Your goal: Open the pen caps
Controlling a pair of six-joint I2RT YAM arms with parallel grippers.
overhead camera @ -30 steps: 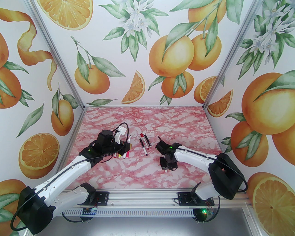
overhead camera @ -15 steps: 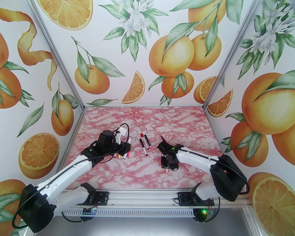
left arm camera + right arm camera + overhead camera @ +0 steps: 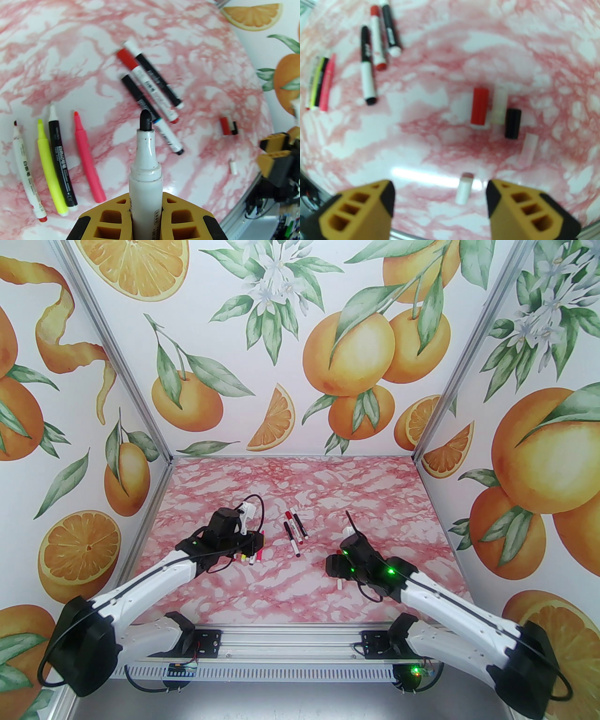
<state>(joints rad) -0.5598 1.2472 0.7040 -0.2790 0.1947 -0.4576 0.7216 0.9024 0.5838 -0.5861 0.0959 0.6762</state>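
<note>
left claw clamped on a bare-nibbed marker, right claw spread over a small white cap

my left claw (image 3: 145, 208) is closed tight round a white marker (image 3: 144, 168), whose black nib is bare and points away from me over the worktop (image 3: 281, 596). toward the worktop's left edge, four uncapped pens lie side by side, all apart from my fingers: a white pen (image 3: 27, 173), a yellow highlighter (image 3: 50, 168), a black pen (image 3: 61, 161) and a pink highlighter (image 3: 88, 161). near the middle of the worktop, three markers lie close together. one wears a red cap (image 3: 126, 58) and its neighbour a black cap (image 3: 130, 85). i cannot tell whether the third is capped.

right of the middle, loose pen caps lie in a small cluster. there is a loose red cap (image 3: 479, 105), with a pale cap (image 3: 499, 105) just beside it. a loose black cap (image 3: 512, 123) is close against that one, and a translucent cap (image 3: 528, 147) sits a little further right. nearer the worktop's near edge, apart from the cluster, a small white cap (image 3: 465, 191) lies flat on the surface. my right claw (image 3: 440, 189) hangs over it with fingers spread wide, gripping nothing. the small white cap sits in the gap between them, closer to the finger on the right of my wrist view, and touches neither.
</note>
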